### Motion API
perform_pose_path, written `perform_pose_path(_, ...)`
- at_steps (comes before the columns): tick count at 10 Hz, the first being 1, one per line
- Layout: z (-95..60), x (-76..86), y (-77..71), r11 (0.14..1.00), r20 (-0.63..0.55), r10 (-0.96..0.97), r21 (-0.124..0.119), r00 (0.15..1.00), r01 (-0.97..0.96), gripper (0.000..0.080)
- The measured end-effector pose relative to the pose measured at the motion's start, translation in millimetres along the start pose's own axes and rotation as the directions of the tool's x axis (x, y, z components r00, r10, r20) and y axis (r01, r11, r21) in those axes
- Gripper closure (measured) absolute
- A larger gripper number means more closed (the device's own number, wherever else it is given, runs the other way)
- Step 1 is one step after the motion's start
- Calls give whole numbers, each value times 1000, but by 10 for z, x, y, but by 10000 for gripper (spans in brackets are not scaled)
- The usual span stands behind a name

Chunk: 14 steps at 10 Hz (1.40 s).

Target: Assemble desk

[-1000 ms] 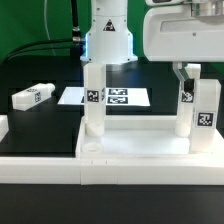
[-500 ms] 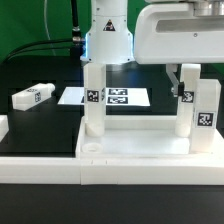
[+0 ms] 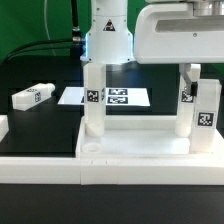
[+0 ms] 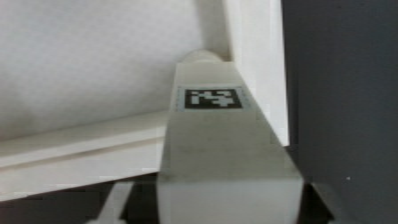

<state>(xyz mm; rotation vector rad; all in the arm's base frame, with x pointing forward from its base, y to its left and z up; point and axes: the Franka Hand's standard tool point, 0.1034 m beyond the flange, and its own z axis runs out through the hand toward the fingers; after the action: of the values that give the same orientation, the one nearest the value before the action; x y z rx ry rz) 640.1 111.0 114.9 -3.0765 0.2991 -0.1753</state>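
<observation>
White on white mostly, so here's what's what. Your arm [image 3: 108, 40] stands at the back in the middle. Its boxy wrist end hangs over the exterior view's right, pointing straight down. The tool [image 3: 187, 76] is pinching the held leg [image 3: 186, 112], which stands upright at the near right corner of the desk tray [image 3: 130, 143]. In the wrist view that leg fills the whole gap between the two fingers, which look pressed against its sides, and you can see the tray's inside corner behind it.

Counts:
- One desk tray, lying on the black tabletop [image 3: 40, 130] toward the front.
- Four legs in all, three of them upright in the tray. Besides the held leg there's the left leg [image 3: 93, 112] at the far left corner. Another leg [image 3: 207, 100] stands at the far right corner, just behind the held one.
- The loose leg [image 3: 32, 97] lies on its side on the tabletop, well apart toward the exterior view's left.
- One round socket [image 3: 90, 147] shows at the tray's near left corner.
- One marker board [image 3: 135, 97], flat on the tabletop behind the tray and partly hidden by the left leg.

As for labels, you only get square black-and-white tags [image 4: 214, 97], one or two showing on each leg and a few on the marker board. They're patterns, not words.
</observation>
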Motion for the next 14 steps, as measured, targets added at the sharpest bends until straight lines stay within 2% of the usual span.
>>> perform_pose_path(1,0,0,1,1000,0,1,0,1000,-1,512)
perform_pose_path(3,5,4,35,966,4,259,4,966,-260,512)
perform_pose_path(5,9,5,65,879,3,476,2,879,-477,512)
perform_pose_path(7,10,-9,77,750,3,661,0,750,-661,512)
perform_pose_path(10,8,-33,52,513,24,858,0,513,-858,512)
perform_pose_path(11,10,-32,57,382,42,923,1,381,-924,512)
perform_pose_path(12,11,-33,57,310,50,950,-3,310,-951,512)
perform_pose_path(14,12,-28,57,246,54,968,-7,246,-969,512)
